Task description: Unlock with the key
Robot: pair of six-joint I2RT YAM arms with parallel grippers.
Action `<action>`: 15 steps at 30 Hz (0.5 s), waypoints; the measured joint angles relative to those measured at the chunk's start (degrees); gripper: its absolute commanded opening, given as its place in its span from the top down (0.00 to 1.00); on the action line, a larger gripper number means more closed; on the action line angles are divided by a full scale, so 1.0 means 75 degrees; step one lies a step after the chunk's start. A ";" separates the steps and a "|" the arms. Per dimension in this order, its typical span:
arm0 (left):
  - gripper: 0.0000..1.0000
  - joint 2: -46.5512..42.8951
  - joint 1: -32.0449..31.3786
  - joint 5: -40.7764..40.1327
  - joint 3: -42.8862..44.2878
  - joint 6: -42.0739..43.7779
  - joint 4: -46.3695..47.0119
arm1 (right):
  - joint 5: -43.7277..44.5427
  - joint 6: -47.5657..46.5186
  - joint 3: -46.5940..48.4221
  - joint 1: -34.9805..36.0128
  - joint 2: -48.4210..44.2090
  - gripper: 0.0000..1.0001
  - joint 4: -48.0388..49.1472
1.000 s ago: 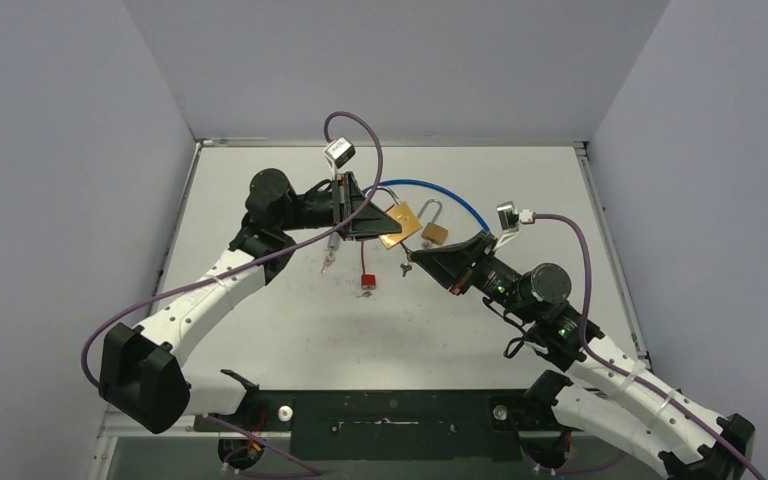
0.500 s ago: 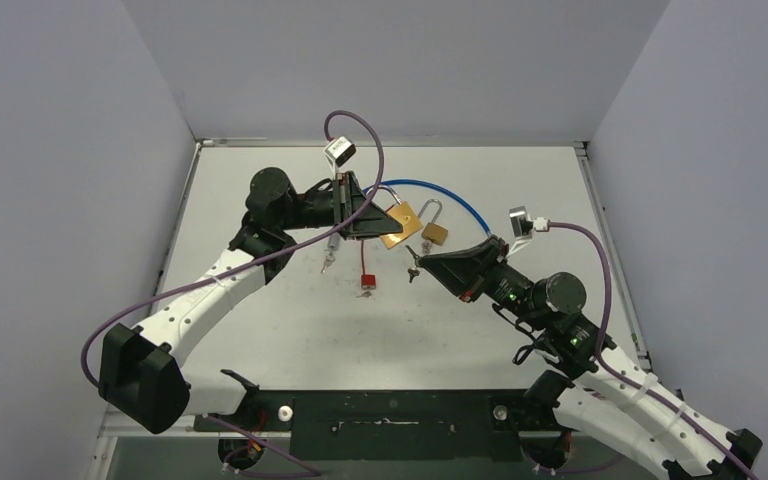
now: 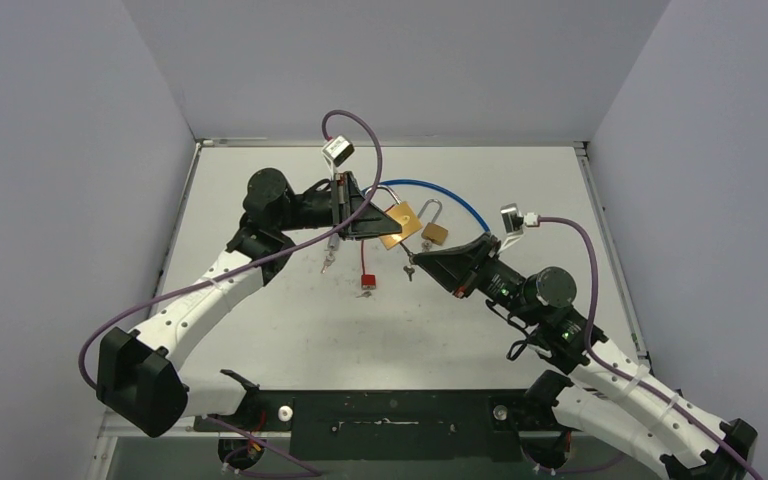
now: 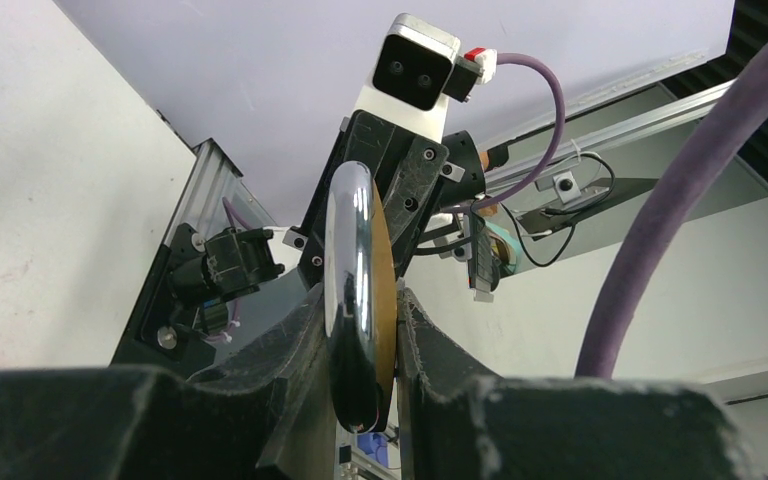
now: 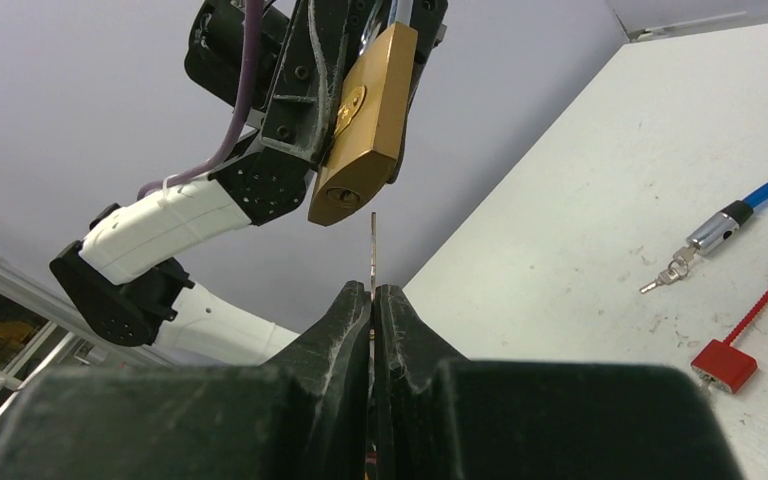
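Since half a second ago, the right arm has swung back leftward, bringing the right pincer (image 5: pixel 373 290) closer to the padlock (image 5: pixel 365 110). Its black fingers are pressed together on the key (image 5: pixel 373 250), a thin flat steel blade standing upright with its tip just beside the lock's keyway end. The left arm reaches over the white, scuffed counter (image 3: pixel 290 330) with its elbow raised, and the left pincer (image 4: pixel 360 320) is clamped on the blocky brass padlock held in the air, with the rounded chrome shackle lying between its fingers.
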 measured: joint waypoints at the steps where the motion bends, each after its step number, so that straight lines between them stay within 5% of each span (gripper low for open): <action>1: 1.00 -0.0020 0.0000 0.0000 0.0000 0.0009 -0.0003 | 0.0000 0.0012 0.0000 0.0000 0.0015 1.00 0.0026; 15: 1.00 -0.0085 0.0000 -0.0035 0.0000 0.0213 -0.0224 | -0.0012 -0.0050 -0.0012 -0.0003 -0.0309 1.00 0.0093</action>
